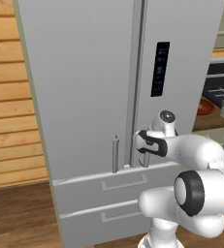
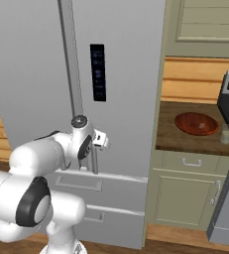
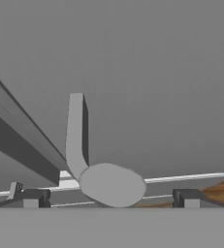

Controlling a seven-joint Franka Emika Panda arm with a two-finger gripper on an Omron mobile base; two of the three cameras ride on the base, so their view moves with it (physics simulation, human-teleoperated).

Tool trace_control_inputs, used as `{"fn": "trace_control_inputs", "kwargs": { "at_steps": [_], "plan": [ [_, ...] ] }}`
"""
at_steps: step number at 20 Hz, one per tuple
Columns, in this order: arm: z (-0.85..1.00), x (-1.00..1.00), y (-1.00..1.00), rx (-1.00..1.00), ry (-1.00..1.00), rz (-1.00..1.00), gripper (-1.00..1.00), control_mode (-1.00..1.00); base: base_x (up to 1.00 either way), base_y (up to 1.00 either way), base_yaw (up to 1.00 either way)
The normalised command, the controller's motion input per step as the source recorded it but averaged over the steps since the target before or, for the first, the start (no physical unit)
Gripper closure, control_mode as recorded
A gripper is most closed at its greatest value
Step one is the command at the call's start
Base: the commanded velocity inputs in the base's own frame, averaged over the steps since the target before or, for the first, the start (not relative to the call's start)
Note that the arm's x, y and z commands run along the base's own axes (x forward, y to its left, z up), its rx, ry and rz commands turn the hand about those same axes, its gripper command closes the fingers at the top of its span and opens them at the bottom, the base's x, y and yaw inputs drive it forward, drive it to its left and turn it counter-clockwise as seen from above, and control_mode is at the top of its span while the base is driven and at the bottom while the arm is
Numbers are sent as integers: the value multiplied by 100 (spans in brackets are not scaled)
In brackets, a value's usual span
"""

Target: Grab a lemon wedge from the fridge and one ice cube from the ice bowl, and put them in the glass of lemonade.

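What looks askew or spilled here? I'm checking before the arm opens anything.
Nothing stands out. The fridge has both doors and drawers shut; the ice bowl and glass of lemonade sit upright on the counter, no spill. The open gripper straddles the right door's handle.

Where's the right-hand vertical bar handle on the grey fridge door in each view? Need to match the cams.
Left base view: right-hand vertical bar handle, lower centre, partly behind the open gripper.
Right base view: same handle, lower left, just right of the white wrist.
Hand view: handle at centre, seen from its upper end, between the fingertips.
Shared landmark: the seam between the grey fridge doors, left of the handle.
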Motion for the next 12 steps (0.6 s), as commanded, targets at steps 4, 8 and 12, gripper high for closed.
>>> {"fn": "trace_control_inputs", "kwargs": {
  "at_steps": [4,8,12],
  "plan": [
    [-35,37,0,0,0,0,-100,-100,0,0,0],
    [-38,31,0,0,0,0,-100,-100,0,0,0],
    [-37,13,-5,0,0,0,-100,-100,0,0,0]
  ]
}}
